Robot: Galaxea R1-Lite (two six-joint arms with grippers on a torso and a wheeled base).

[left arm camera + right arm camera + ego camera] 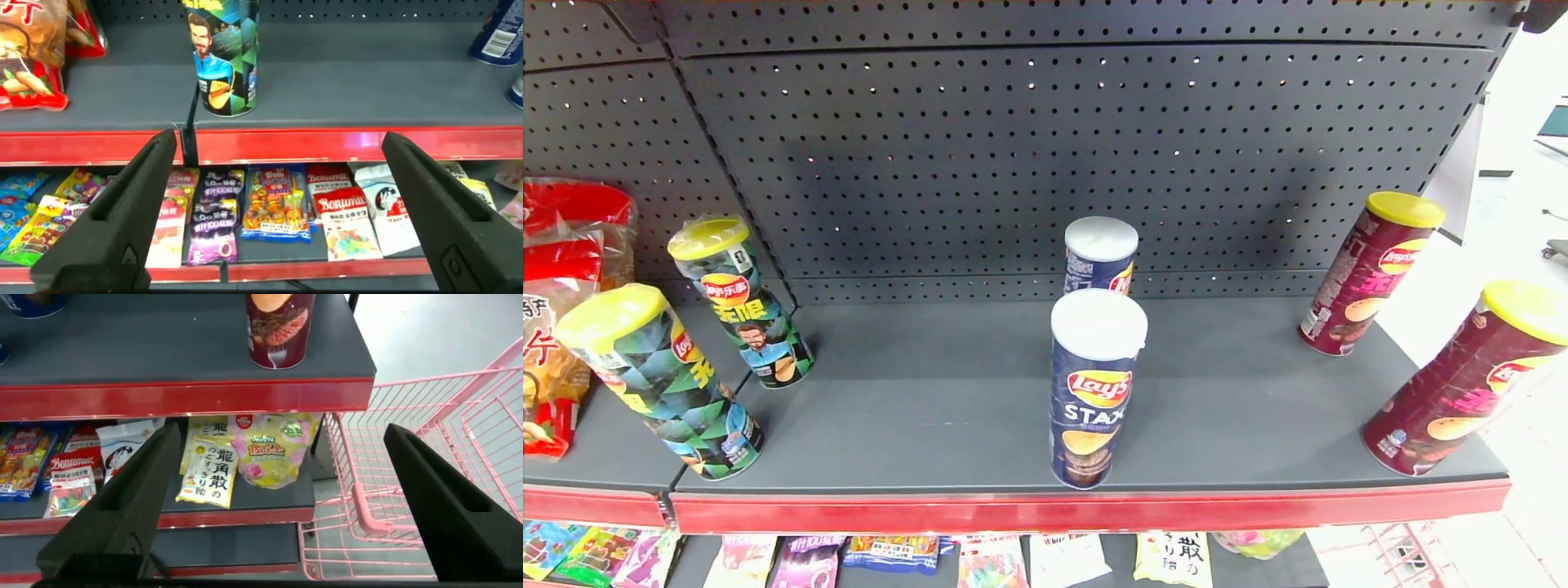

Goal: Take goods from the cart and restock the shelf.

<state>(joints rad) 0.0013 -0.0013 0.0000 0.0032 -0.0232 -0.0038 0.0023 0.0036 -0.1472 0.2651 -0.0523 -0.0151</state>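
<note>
Though empty, R gripper near cart

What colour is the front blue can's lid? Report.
White lid, seen best in the head view.

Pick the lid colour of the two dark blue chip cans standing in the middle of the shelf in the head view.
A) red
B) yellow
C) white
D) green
C: the front blue can and the rear blue can behind it both carry white lids.
</note>
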